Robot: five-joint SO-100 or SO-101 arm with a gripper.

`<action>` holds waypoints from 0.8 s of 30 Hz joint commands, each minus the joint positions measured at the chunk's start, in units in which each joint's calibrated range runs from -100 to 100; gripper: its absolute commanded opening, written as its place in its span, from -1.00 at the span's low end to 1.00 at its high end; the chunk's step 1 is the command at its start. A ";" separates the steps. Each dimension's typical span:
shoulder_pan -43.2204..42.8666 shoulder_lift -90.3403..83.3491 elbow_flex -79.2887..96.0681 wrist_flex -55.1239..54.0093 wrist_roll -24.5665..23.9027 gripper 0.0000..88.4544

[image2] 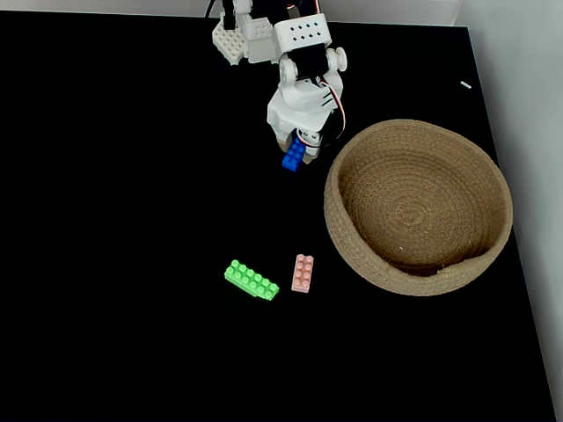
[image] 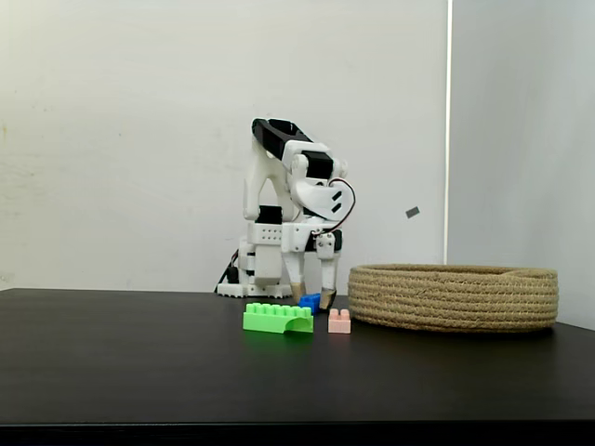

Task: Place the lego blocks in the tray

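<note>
White gripper [image: 313, 299] straddles small blue brick [image: 310, 302] on black tabletop [image: 139, 362]. Long green arched brick [image: 278, 318] and pale pink brick [image: 339, 321] in front; coiled tan rope basket [image: 454, 296] right.

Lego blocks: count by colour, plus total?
Green block: 1, on the table
Pink block: 1, on the table
Blue block: 1, at the claw, beside the tray
Total: 3, none in the tray

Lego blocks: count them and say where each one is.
3. The blue block sits at the end effector; the green block and pink block lie on the table, left of the empty tray.
</note>
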 commanded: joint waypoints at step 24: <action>-7.05 8.35 -60.24 11.14 10.50 -1.00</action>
